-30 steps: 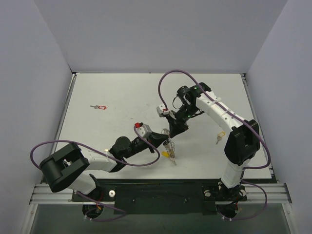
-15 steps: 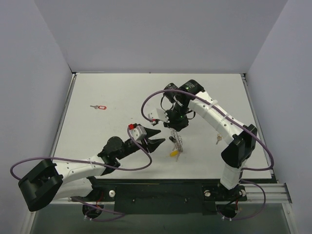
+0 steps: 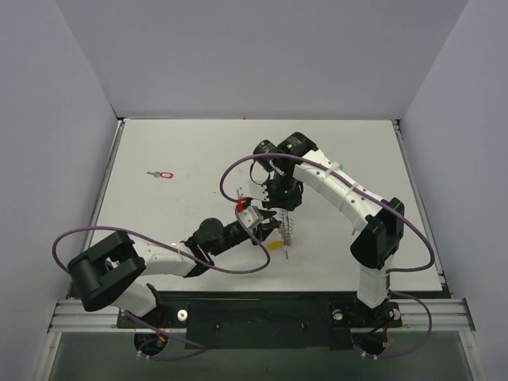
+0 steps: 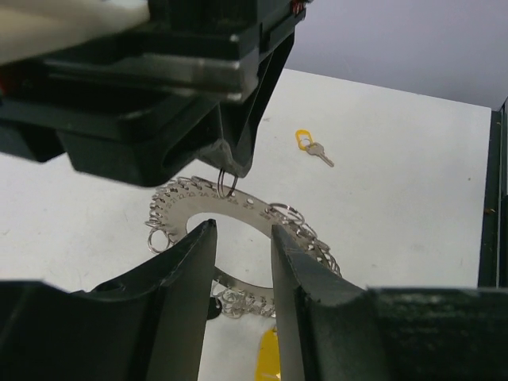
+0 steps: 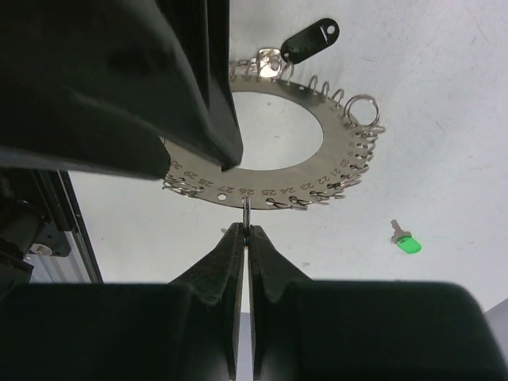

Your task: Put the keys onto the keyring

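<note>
Top external: high, behind arm bases, looks down over whole table [image 3: 159, 214], far off.
Left wrist: close, low, looks forward between left gripper [image 4: 243, 228] jaws.
Right wrist: very close, looks down past right gripper [image 5: 247, 230].
All three share keyring [image 3: 289, 226]; each wrist view catches other arm's gripper.

I am driving this rig in what seems a robotics lab cell. The white table [image 3: 159, 151] is closed in by plain pale walls [image 3: 262, 55] on three sides, and an aluminium rail [image 3: 432, 305] runs along its near edge
</note>
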You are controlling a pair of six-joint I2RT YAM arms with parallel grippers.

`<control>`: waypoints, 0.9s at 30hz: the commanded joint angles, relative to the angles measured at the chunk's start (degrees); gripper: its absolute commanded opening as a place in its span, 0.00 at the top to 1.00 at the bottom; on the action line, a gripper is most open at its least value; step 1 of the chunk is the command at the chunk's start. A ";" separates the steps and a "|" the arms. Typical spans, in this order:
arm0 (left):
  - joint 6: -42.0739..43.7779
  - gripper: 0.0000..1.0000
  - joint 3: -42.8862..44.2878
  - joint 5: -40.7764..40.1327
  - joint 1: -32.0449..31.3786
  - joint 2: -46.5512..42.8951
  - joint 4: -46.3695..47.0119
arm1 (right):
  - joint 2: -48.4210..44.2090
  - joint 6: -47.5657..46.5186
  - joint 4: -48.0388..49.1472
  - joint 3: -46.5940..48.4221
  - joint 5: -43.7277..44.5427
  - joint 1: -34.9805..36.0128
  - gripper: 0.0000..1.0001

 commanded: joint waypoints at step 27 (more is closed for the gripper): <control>2.87 0.68 5.02 -1.87 -0.55 9.43 17.50 | -1.22 -0.75 -15.89 1.90 -5.40 -0.74 1.00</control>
